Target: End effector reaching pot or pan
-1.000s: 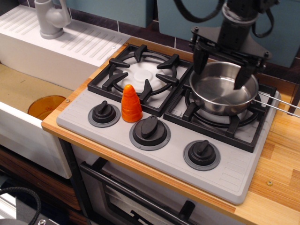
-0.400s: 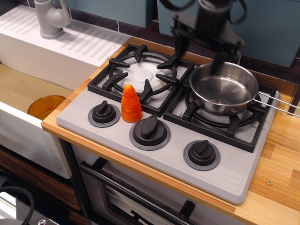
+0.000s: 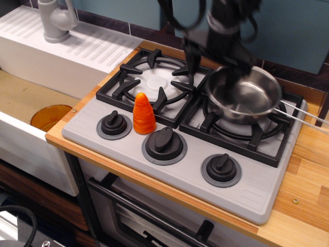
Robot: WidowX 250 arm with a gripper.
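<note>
The shiny steel saucepan [image 3: 249, 98] sits on the right burner grate [image 3: 241, 128], slightly blurred, with its thin wire handle [image 3: 303, 114] pointing right. My black gripper [image 3: 212, 76] hangs over the pan's left rim and is motion-blurred. Its fingers stand apart: the left finger [image 3: 190, 64] is outside the pan, over the gap between the burners, and the right finger [image 3: 235, 77] is over the pan's inside. It holds nothing that I can see.
An orange cone toy [image 3: 144, 114] stands in front of the left burner grate [image 3: 154, 80]. Three black knobs [image 3: 164, 143] line the stove front. A sink with an orange disc [image 3: 50, 116] and a grey faucet [image 3: 54, 20] lies to the left. The wooden counter [image 3: 308, 170] is on the right.
My gripper has moved left, from straddling the pan's whole width to its left rim. The pan now looks blurred and slightly shifted.
</note>
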